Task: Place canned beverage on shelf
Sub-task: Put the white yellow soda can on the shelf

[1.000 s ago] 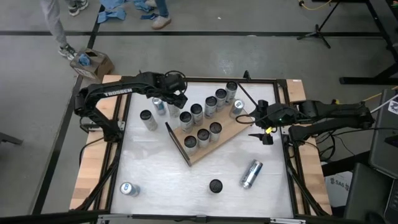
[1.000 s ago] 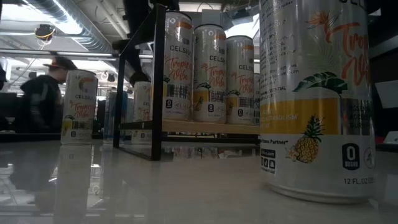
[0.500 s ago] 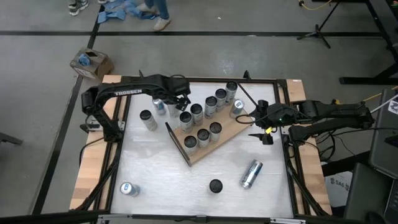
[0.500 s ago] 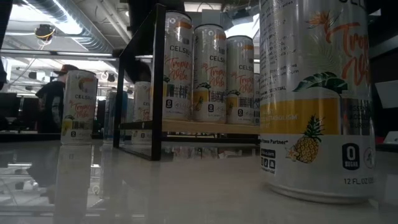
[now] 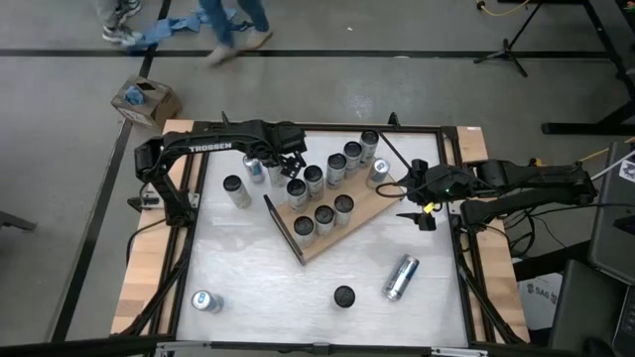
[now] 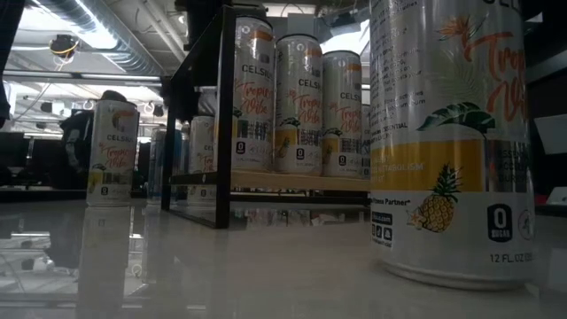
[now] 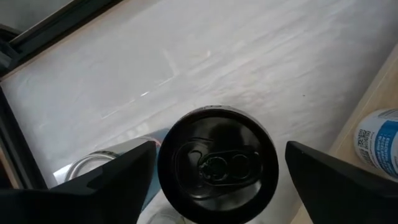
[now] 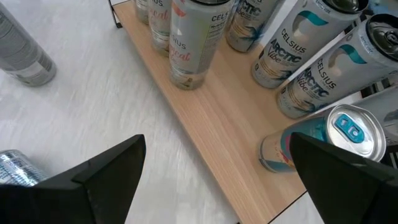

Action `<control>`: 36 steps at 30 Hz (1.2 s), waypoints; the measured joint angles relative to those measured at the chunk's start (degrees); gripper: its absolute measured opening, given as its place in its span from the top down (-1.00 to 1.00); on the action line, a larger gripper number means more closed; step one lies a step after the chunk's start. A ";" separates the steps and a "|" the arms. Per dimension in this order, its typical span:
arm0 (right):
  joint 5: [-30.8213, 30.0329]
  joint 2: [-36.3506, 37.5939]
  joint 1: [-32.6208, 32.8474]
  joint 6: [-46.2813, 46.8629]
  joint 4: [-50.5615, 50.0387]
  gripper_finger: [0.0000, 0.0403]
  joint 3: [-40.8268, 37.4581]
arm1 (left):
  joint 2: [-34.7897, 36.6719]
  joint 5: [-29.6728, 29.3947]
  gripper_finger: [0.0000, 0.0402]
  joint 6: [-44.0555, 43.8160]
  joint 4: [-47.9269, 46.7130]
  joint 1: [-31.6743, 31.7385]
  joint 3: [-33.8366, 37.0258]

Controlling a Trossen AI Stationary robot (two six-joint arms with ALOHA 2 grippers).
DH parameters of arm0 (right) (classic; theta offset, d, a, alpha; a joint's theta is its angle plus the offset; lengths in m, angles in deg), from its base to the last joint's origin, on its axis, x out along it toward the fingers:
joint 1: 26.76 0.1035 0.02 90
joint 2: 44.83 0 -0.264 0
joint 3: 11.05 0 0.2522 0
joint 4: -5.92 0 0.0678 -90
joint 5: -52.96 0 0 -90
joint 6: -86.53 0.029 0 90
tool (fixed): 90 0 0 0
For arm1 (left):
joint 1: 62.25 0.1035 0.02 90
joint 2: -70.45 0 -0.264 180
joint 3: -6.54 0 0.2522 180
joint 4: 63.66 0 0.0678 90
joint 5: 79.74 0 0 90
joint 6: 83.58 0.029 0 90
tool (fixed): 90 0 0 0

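2 upright cans point(image 5: 263, 171) crowd the shelf point(image 5: 365, 210) edge beside the left end effector point(image 5: 289, 167) (fingers apart, straddling a black-topped can point(image 7: 216, 165)).

Left gripper point(image 5: 291, 162) reaches inward with fingers spread wide; right gripper point(image 5: 405, 191) waits, fingers also apart.

shelf point(image 5: 362, 213): matt light wood-grain | cans point(image 8: 190, 37): glossy printed metal | table point(image 5: 248, 278): smooth white, semi-gloss

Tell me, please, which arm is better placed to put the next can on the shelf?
Left: its open left gripper straddles a black-topped can beside the shelf; the right gripper waits open and empty.
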 joint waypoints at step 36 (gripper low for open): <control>0.00 -0.01 0.01 -0.40 -0.07 -0.92 0.00 | 0.65 2.19 -0.22 0.59 -1.99 0.11 -1.95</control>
